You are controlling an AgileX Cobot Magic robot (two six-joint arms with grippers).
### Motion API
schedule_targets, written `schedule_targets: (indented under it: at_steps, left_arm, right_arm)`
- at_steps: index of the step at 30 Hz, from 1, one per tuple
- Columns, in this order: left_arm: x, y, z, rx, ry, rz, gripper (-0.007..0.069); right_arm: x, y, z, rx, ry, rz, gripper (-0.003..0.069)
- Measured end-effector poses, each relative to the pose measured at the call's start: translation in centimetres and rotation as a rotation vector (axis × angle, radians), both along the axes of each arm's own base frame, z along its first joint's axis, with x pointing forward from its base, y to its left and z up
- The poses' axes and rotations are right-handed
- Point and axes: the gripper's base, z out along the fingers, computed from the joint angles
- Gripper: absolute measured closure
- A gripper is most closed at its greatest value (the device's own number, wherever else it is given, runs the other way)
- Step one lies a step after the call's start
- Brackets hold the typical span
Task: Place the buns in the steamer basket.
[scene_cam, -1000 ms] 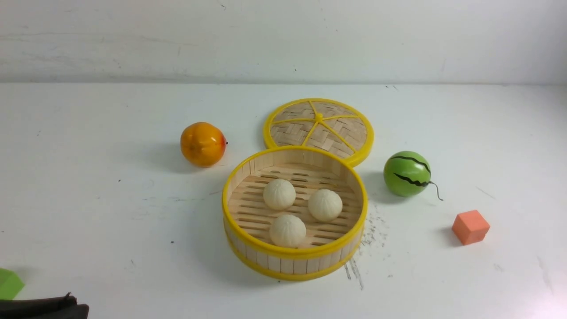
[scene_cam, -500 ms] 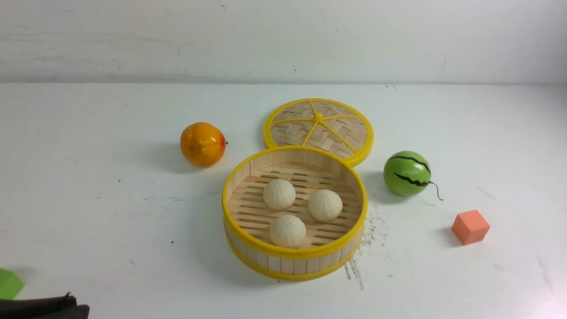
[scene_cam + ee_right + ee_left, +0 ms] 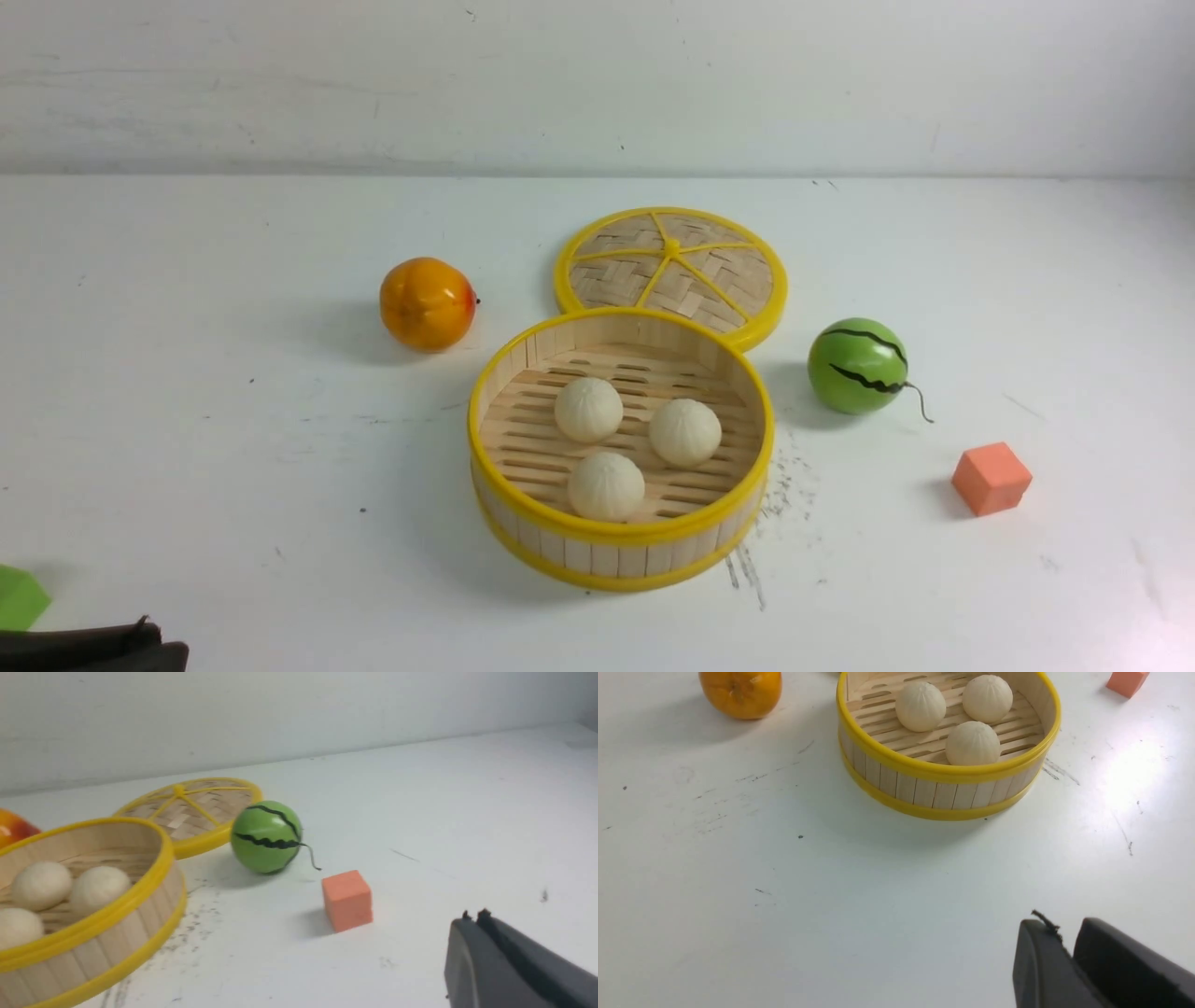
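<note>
Sitting inside the steamer basket (image 3: 620, 551) are all three buns (image 3: 588, 409), spread on its slatted floor mid-counter (image 3: 233, 448). Left gripper (image 3: 1069, 952) hangs high over the counter's near-left corner, well apart from the basket, jaws nearly together with just a thin gap and nothing between them. Right gripper (image 3: 474, 917) is off to the basket's right, past the orange cube (image 3: 347, 899), pinched fully together and empty too.
</note>
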Motion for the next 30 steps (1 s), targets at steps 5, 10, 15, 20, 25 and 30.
schedule_targets:
  at_steps: [5,10,15,20,25,30]
  left_arm:
    - [0.0,0.0,0.0,0.001,0.001,0.0,0.0516]
    - [0.0,0.0,0.0,0.001,0.001,0.0,0.0512]
    - [0.0,0.0,0.0,0.001,0.001,0.0,0.0505]
    - [0.0,0.0,0.0,0.001,0.001,0.0,0.0501]
    - [0.0,0.0,0.0,0.001,0.001,0.0,0.0501]
    - [0.0,0.0,0.0,0.001,0.001,0.0,0.0496]
  right_arm:
    - [-0.1,-0.3,-0.5,-0.007,0.054,-0.05,0.068]
    - [-0.3,-0.3,-1.5,-0.039,0.167,-0.05,0.068]
    - [-0.4,-0.3,-1.7,-0.041,0.21,-0.04,0.068]
    - [-0.5,-0.2,-1.7,-0.042,0.214,-0.027,0.068]
    - [-0.5,-0.2,-1.7,-0.042,0.214,-0.027,0.0679]
    - [-0.5,-0.2,-1.7,-0.042,0.214,-0.027,0.0676]
